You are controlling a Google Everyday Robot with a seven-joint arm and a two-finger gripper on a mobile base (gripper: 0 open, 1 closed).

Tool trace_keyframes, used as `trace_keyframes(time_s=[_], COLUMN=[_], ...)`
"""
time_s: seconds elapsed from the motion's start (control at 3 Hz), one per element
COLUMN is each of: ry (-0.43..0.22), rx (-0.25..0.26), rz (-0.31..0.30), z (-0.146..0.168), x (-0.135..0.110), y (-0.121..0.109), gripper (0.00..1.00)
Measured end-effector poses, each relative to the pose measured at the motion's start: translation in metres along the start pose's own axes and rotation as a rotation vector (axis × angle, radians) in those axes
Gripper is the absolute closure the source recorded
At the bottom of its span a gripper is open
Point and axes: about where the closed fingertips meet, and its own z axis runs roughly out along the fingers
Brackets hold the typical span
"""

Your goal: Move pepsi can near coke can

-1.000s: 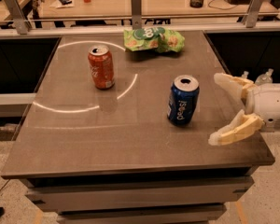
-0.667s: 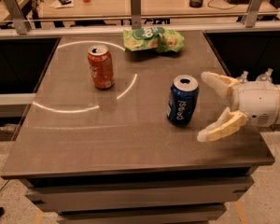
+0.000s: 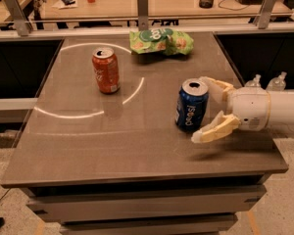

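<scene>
Two pale fingers (image 3: 220,129) of gripper (image 3: 200,110) spread wide at right side of table (image 3: 137,151), holding nothing. Blue pepsi can (image 3: 190,109) upright, partly between fingertips: one finger just behind its top rim, other low, just beside its base; contact cannot be told. Red coke can (image 3: 106,70) upright, well apart, beyond pepsi can from fingers. Green snack bag (image 3: 160,40) at far edge, well apart from fingers.

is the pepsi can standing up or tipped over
Upright: the pepsi can stands on its base on the table, silver top facing up. The open pincer flanks it, one finger on each side.
</scene>
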Motion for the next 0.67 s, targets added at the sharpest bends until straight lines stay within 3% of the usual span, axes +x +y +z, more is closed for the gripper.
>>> trace_keyframes(time_s=[0.33, 0.67], ry=[-0.022, -0.024], rx=[0.004, -0.005], rz=[0.022, 0.03], z=[0.0118, 0.019], x=[0.0073, 0.0104], y=[-0.0061, -0.0052], gripper=[0.0, 0.19])
